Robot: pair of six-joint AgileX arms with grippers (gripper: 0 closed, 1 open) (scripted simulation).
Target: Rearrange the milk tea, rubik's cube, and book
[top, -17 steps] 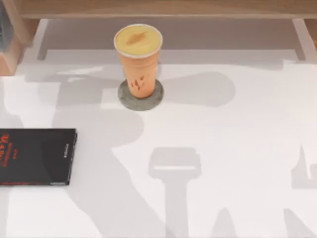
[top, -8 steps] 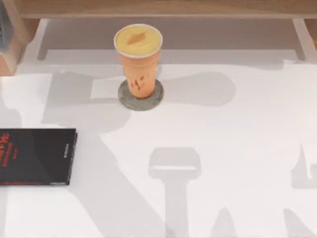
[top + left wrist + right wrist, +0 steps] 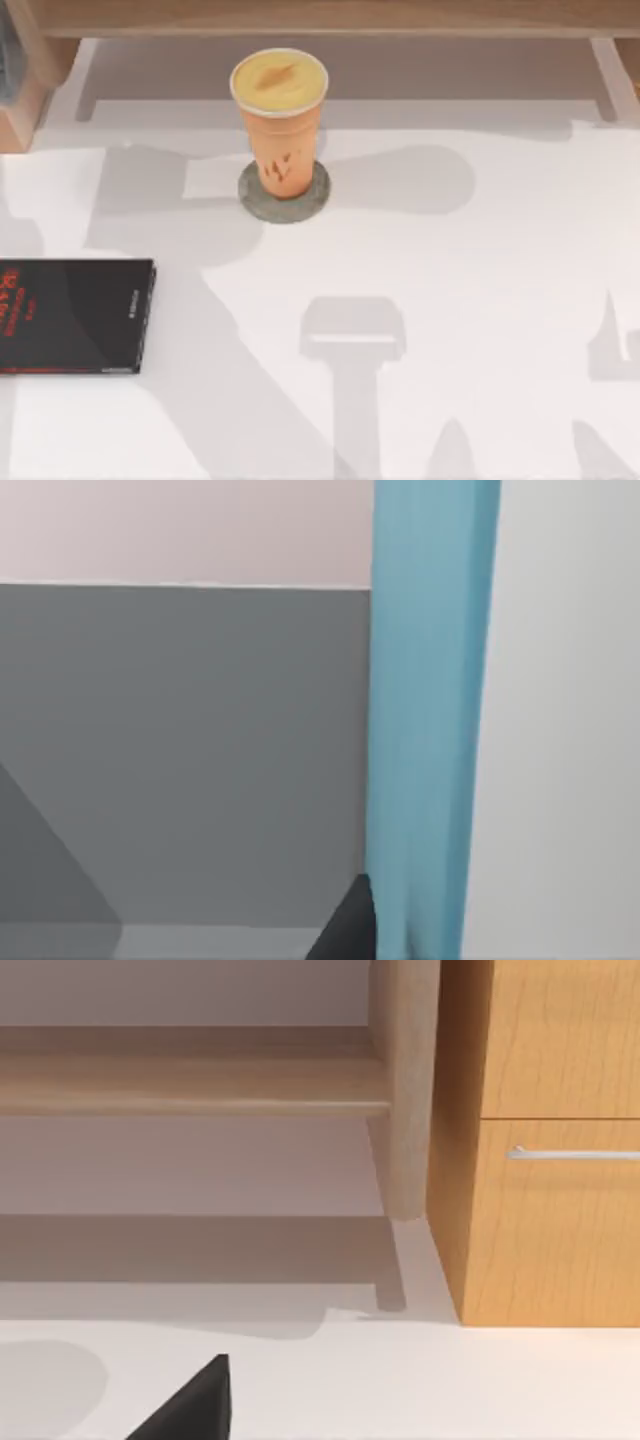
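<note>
The milk tea (image 3: 279, 120) stands done on its grey disc (image 3: 312, 201), while the book (image 3: 430, 720) lies flat on the table at the left, whether my left gripper has hold of it unclear; the cube remains.

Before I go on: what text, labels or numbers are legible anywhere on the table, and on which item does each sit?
Nothing reads clearly.
Thin black book: red marks on the cover and a small pale line near its spine, both too blurred to read.
Tall tapered orange milk tea cup: small dark orange marks on its side, a logo-like sign, no legible letters.
Flat grey round disc under the cup: no text.
</note>
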